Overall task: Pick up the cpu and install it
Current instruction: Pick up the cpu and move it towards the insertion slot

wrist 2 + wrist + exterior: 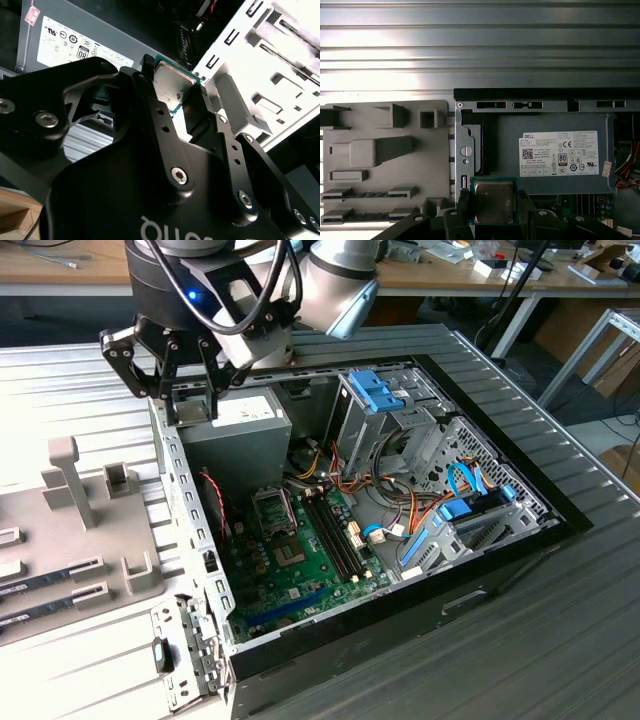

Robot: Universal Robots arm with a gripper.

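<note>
Between the two black fingers (462, 205) of your arm's black gripper (493, 206) sits the small flat square cpu (493, 201) with its silver-grey metal top and thin green rim. In the first wrist view you can see a finger pressed against each of two opposite edges, so the hand is clenched on the chip. Its metal top faces that camera squarely. The second wrist view gives you the same grip from another side: the cpu (169, 85) is pinched at the very tips, with the fingers (150, 97) flanking it and most of the silver face left bare.

Look at the exterior view and you'll find the gripper (188, 400) hanging over one corner of the open black desktop computer case (500, 550). It is above the grey metal power supply box (240, 425) (you see that box's white label close to the chip in the first wrist view). The cpu is held up over the case, not set down on anything.

Behind it in the first wrist view lie the case's edge and a corner of the power supply box (555, 130). The pale grey plastic fixture plate (385, 150) is just beside them, resting on the ribbed metal table (480, 50). The green motherboard (300, 575) lies on the case floor. Its square metal-framed socket (272, 508) is well apart from the gripper, lower down and toward the exterior view's right.
</note>
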